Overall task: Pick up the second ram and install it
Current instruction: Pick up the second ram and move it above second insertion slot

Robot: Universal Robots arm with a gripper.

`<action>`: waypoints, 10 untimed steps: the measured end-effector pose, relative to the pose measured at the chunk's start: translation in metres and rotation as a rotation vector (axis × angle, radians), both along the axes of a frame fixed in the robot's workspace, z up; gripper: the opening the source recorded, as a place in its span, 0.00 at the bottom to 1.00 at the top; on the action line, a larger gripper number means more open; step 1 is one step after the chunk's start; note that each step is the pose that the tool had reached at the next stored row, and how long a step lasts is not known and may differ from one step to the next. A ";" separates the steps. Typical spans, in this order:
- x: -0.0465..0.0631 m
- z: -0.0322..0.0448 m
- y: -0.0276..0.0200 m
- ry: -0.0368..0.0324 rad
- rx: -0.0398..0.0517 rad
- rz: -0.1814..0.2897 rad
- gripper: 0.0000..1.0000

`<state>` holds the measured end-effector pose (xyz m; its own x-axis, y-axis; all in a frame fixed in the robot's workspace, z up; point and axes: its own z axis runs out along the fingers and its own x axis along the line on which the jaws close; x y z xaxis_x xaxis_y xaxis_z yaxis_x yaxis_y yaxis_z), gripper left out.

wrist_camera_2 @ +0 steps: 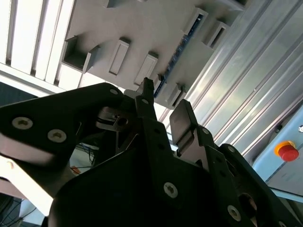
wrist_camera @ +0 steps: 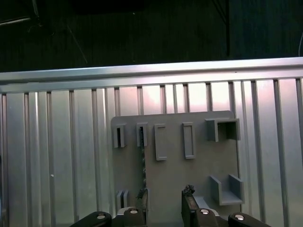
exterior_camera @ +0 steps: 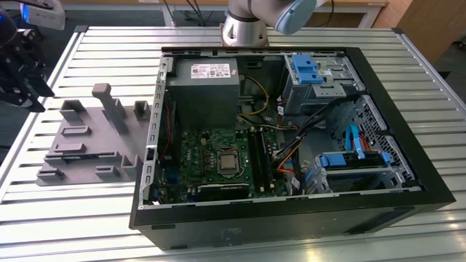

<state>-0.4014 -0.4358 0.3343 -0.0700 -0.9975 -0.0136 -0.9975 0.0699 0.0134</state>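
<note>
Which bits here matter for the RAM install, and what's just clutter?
Job:
second ram, on edge in the grey holder tray
gripper, open, near it
motherboard slots

Clutter:
power supply
blue drive caddy
red button

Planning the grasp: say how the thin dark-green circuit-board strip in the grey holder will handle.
The thin dark-green circuit-board strip is probably stiff and light: it stands straight on edge. Its thinness suggests fragility. Held only at its ends by the grey plastic holder tray, it might tip if nudged.
</note>
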 end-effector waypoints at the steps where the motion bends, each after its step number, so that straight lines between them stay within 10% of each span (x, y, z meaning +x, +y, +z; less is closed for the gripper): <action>1: 0.000 -0.0012 0.0000 -0.0001 0.0001 0.000 0.42; 10: 0.000 -0.0109 0.0000 -0.0001 0.0000 0.000 0.42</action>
